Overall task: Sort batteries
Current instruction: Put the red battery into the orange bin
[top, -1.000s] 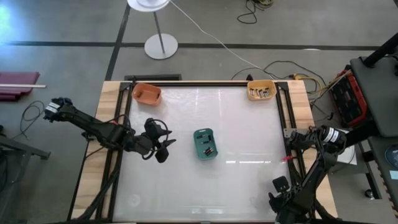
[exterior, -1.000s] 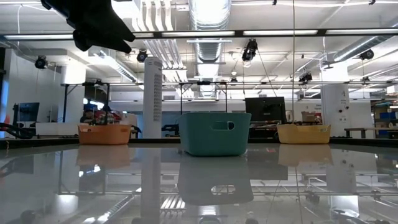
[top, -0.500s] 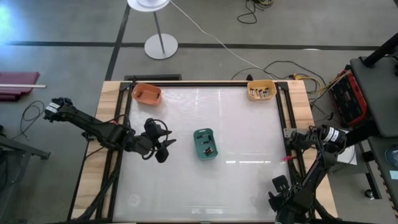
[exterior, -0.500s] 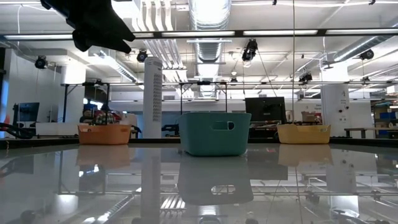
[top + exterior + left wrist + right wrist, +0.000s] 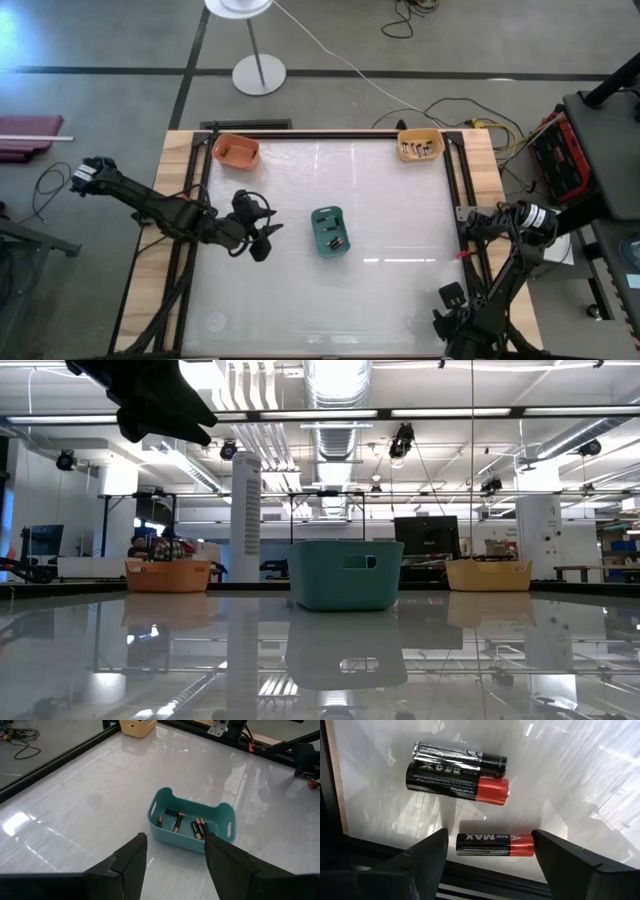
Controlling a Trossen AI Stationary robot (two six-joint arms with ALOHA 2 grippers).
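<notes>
Lying between the spread right tool [image 5: 489, 851], the rigid black-and-red cylindrical battery [image 5: 495, 844], smooth and roll-prone, is best pinched mid-body; the left tool [image 5: 172, 857] is also spread wide.

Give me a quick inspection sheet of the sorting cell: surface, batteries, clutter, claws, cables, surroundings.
Surface: glossy white table in a black frame, reflecting the ceiling lights.
Job's things: teal bin mid-table holds several batteries; yellow bin at the far right corner also holds some; orange bin far left, contents unclear; three loose batteries lie under the right claw.
Clutter: nothing seen.
Claws: left claw open, empty, raised just left of the teal bin; right claw open, at the near right edge, over the loose cells.
Cables: white cord and dark leads on the floor behind the table.
Surroundings: lamp stand, lab room; a person far off.
</notes>
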